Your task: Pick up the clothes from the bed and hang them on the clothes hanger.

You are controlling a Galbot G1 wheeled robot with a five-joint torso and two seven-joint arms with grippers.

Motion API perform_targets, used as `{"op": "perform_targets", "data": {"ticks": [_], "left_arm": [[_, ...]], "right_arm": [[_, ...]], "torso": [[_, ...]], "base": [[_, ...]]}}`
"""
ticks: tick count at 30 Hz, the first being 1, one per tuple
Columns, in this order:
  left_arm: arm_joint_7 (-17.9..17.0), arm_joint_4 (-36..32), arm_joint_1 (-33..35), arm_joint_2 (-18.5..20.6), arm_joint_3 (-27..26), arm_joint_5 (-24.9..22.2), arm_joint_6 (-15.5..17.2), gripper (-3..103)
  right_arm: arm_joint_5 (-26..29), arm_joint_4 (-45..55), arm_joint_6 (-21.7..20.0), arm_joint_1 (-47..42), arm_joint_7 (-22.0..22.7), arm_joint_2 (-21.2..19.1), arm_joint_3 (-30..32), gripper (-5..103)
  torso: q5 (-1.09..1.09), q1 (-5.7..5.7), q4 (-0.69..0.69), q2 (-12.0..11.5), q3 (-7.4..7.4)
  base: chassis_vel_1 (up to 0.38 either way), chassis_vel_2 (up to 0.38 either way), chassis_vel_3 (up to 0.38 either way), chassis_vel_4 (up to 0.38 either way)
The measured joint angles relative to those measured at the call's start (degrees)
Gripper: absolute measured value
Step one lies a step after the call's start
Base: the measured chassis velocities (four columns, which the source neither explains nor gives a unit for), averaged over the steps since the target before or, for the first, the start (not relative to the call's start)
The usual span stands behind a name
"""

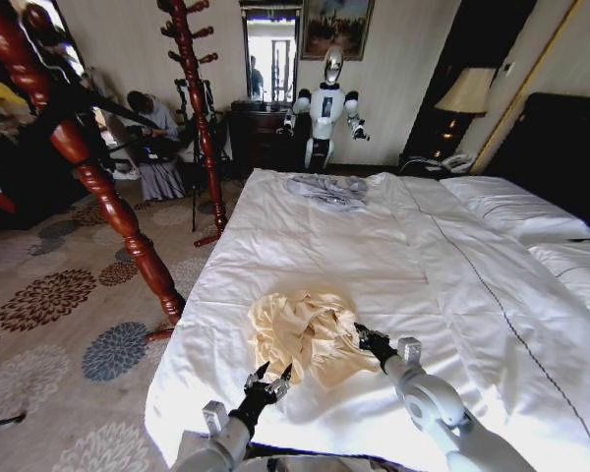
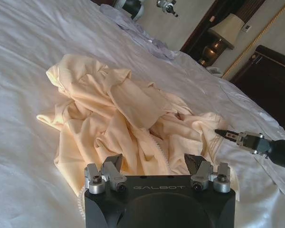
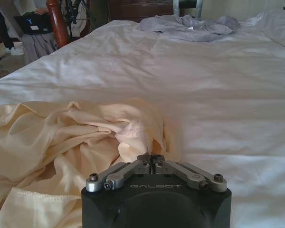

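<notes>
The clothes (image 1: 300,334), a crumpled cream garment, lie on the bed (image 1: 393,256) near its foot. The right pincer (image 1: 366,339) is closed, pinching a fold at the garment's edge for lifting. The left pincer (image 1: 266,379) hovers beside it, jaws spread wide, empty.

A pale cream-yellow garment of thin soft fabric (image 1: 300,334) lies crumpled in a loose heap (folds piled over one another, a lace-like trim showing at one edge) on the near part of a wide bed with a white duvet (image 1: 374,246) crossed by a thin dark stitched line.
</notes>
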Motion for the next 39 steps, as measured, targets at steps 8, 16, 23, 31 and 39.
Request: {"op": "perform_targets", "data": {"ticks": [8, 16, 23, 31, 39], "left_arm": [[-0.46, 0.79, -6.54, 2.0, 1.44, -4.66, 1.66, 71], [-1.01, 3.39, -11.3, 1.16, 3.1, -6.39, 2.68, 73], [-1.98, 5.27, -13.95, 0.72, 5.94, -7.71, 3.49, 74], [-3.26, 5.84, -16.66, 0.32, 7.22, -10.47, 4.64, 51], [-4.33, 6.07, -16.09, 0.05, 7.34, -12.21, 5.55, 24]], "right_arm": [[0.22, -0.45, 0.04, 0.09, 0.57, -0.41, 0.33, 0], [1.07, -0.66, 0.04, 0.35, 1.03, -0.64, 1.41, 0], [1.29, -0.94, 0.04, 0.32, 1.07, -0.56, 2.3, 0], [0.76, -0.99, 0.21, 0.09, 0.89, -0.95, 2.31, 0], [0.68, -0.86, 0.39, 0.19, 0.81, -1.36, 2.57, 0]], "torso": [[0.0, 0.01, -0.02, 0.0, 0.0], [-0.01, 0.01, -0.01, 0.0, 0.0], [0.0, 0.0, -0.01, 0.0, 0.0], [0.0, 0.01, -0.01, 0.01, 0.0], [0.0, 0.0, -0.01, 0.01, 0.0]], "base": [[0.0, 0.0, 0.0, 0.0], [0.0, 0.0, 0.0, 0.0], [0.0, 0.0, 0.0, 0.0], [0.0, 0.0, 0.0, 0.0], [0.0, 0.0, 0.0, 0.0]]}}
